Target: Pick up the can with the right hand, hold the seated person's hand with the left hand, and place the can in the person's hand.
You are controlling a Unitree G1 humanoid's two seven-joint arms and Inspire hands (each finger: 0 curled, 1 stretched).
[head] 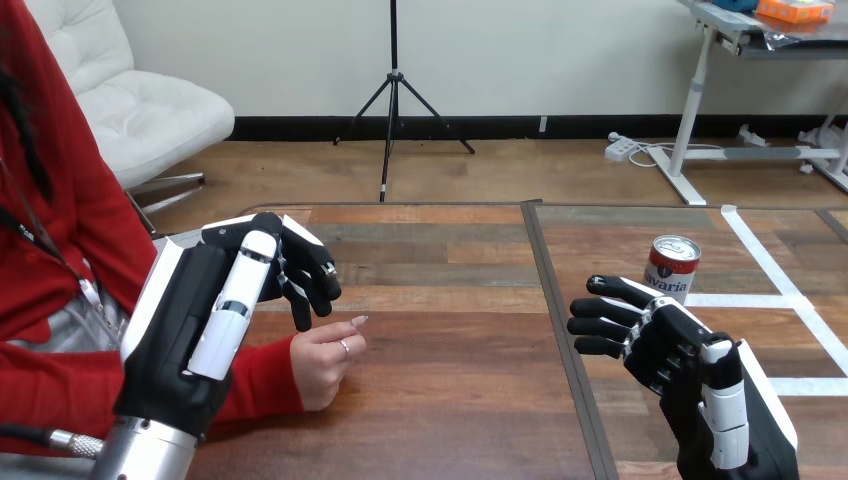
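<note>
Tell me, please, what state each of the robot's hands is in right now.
Left hand: nearly closed, fingers curled in, over the person's hand, holding nothing.
Right hand: open, beside the can, holding nothing.

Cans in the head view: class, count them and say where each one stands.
1. The can stands upright on the right part of the table, just beyond the right hand. No other can seems hidden.

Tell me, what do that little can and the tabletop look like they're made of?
The can looks like thin metal: a shiny silvery top rim above a glossy red-and-white printed wall. The table looks like wood, or a wood-look laminate: brown planks with visible grain and a smooth, slightly sheeny surface. Which of the two it is, the look leaves open.
</note>
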